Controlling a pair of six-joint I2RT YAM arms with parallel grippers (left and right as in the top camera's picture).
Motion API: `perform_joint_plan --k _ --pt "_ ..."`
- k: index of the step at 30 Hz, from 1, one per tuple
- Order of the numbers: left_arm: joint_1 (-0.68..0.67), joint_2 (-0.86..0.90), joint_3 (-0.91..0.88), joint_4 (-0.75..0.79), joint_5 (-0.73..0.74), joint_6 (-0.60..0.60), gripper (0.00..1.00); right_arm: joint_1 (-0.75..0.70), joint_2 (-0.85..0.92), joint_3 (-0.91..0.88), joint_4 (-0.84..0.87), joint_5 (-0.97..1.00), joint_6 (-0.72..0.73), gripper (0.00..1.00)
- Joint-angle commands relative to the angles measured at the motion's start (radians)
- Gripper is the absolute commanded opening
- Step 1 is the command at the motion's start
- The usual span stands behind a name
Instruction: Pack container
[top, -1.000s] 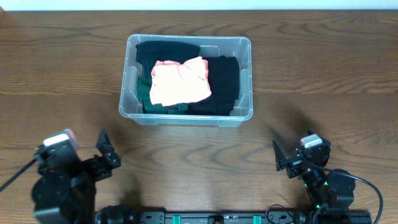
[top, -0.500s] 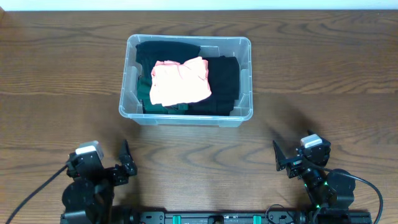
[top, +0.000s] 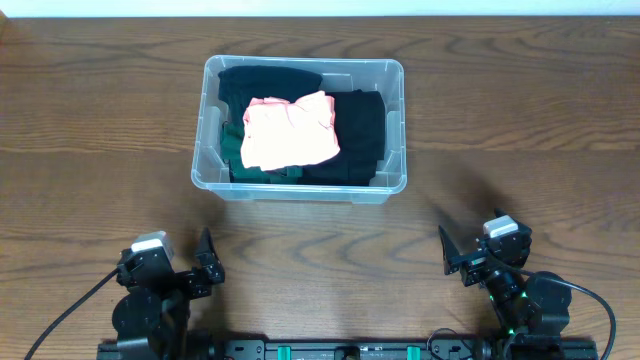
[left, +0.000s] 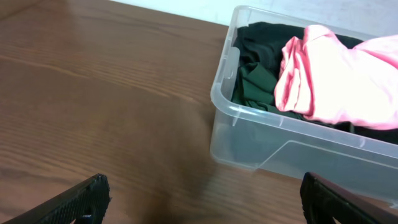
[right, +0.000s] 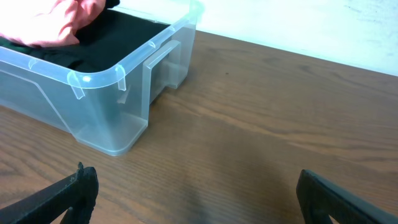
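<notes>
The clear plastic container (top: 396, 128) stands at the table's far middle. It holds black clothes (top: 360, 135), a dark green garment (top: 234, 152) and a pink garment (top: 290, 132) on top. It also shows in the left wrist view (left: 261, 134) and in the right wrist view (right: 106, 112). My left gripper (top: 185, 262) is open and empty at the near left. My right gripper (top: 462, 250) is open and empty at the near right. Both are well short of the container.
The wooden table (top: 520, 120) runs wide on both sides of the container. A black rail (top: 340, 350) lies along the near edge between the arm bases.
My left arm has drawn in to the right and come down at the near edge. The right arm and the container have not moved.
</notes>
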Motion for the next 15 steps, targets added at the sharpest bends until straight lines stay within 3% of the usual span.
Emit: perform_joint_plan --k 1,15 --pt "-0.004 -0.008 -0.028 0.027 -0.013 0.013 0.98 0.011 -0.007 -0.003 0.0 0.003 0.007 0.99" --pt "-0.004 -0.008 -0.152 0.075 -0.015 0.013 0.98 0.011 -0.007 -0.003 0.0 0.003 0.007 0.99"
